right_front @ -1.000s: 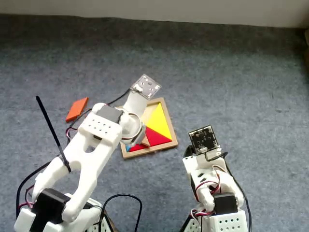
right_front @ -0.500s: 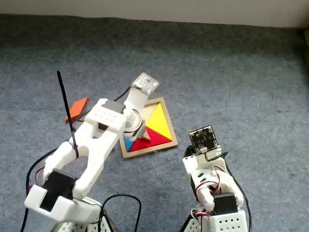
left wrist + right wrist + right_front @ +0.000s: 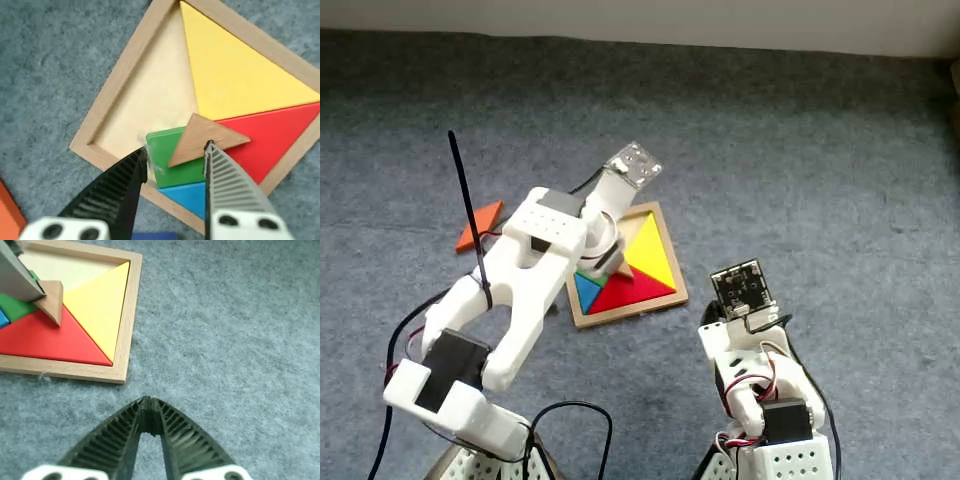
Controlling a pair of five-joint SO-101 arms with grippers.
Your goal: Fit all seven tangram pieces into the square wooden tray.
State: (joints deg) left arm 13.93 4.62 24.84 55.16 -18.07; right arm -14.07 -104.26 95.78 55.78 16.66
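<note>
Your left tool [image 3: 175, 151] is spread over the brown triangle [image 3: 200, 140], lying askew on the green piece [image 3: 172, 172] inside the wooden tray [image 3: 122, 65]. Your right tool [image 3: 148, 407], pressed together, hangs beside the tray.

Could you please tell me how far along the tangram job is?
Done: the yellow triangle, red triangle and blue piece lie flat in the tray. In hand: the left gripper, open, straddles the green piece and a tan triangle lying askew. Left: the orange piece and the dark blue piece on the carpet.

One wooden tray [image 3: 630, 312], seven tangram pieces [image 3: 235, 70] [image 3: 280, 135] [image 3: 200, 140] [image 3: 167, 162] [image 3: 185, 196] [image 3: 480, 226] in sight, two robot arms [image 3: 520, 290] [image 3: 760, 380], two end effectors [image 3: 175, 150] [image 3: 147, 401]
</note>
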